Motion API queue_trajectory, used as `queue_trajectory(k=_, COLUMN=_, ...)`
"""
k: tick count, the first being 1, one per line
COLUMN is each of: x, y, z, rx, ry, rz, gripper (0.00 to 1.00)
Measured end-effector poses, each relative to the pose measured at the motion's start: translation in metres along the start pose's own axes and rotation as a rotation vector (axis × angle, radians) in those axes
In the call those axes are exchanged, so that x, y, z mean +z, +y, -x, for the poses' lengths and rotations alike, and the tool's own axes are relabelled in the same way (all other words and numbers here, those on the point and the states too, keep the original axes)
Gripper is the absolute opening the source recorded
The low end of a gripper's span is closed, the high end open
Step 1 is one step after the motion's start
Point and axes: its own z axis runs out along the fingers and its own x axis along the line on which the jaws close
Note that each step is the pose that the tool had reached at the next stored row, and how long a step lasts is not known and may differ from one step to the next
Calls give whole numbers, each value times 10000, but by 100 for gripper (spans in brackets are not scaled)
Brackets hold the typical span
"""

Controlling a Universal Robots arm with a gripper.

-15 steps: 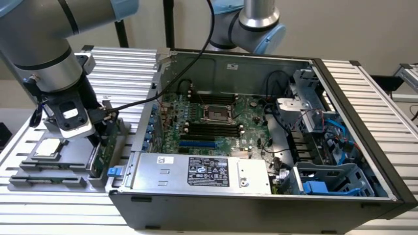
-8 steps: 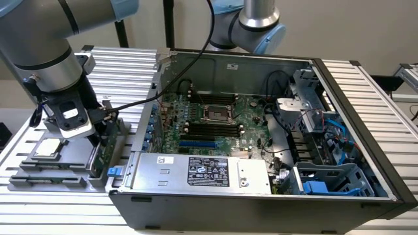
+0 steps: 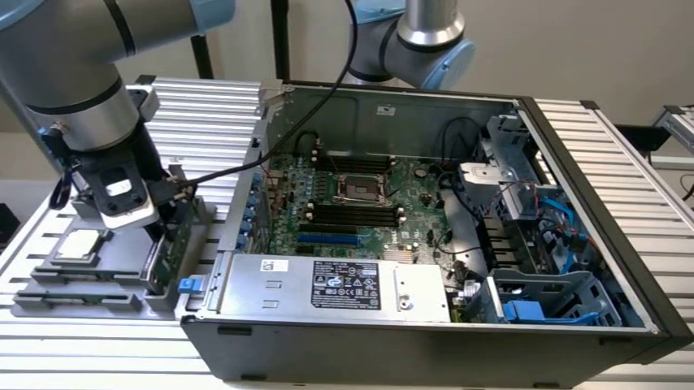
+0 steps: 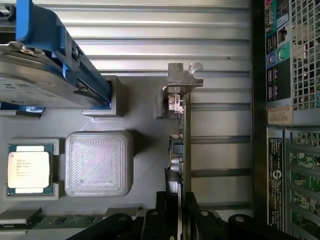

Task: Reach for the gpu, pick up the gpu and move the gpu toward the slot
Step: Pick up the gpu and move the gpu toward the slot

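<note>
The gripper (image 3: 161,223) (image 4: 183,201) of the grey Universal Robots arm (image 3: 65,73) hung low over a grey moulded fixture tray (image 3: 65,280) (image 4: 135,115). The tray lay on the ribbed aluminium table (image 3: 206,106) (image 4: 150,30), just beside the open black computer case (image 3: 434,349), on the exterior view's left of it.

The gpu (image 3: 171,244) (image 4: 183,145), a thin flat green circuit-board card with a silver metal end bracket (image 4: 184,75), stood on edge in that tray. Its bracket end sat against a small grey post.

In the wrist view the 2 black fingers (image 4: 165,215) sat 1 on each face of the card's near end. They looked pressed onto it, so the claw was pinching the gpu while the card sat in the tray.

The same tray held a small square silver processor chip (image 3: 81,244) (image 4: 28,172). A square grey ribbed block (image 4: 98,162) lay between the chip and the card. A silver hard drive with blue rails (image 4: 35,75) lay near them.

Inside the case a green motherboard (image 3: 358,203) lay flat, carrying a long blue slot (image 3: 327,240) well apart from the gpu.
</note>
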Motion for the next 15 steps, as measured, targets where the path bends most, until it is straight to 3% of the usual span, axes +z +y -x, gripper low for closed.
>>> queue_trajectory(k=5, x=-41, y=1, z=30, rx=8, ry=216, rz=21, gripper=26)
queue_trajectory(k=11, x=-169, y=7, z=73, rx=12, ry=348, rz=19, gripper=26)
queue_trajectory(k=15, x=-330, y=13, z=118, rx=15, ry=428, rz=16, gripper=26)
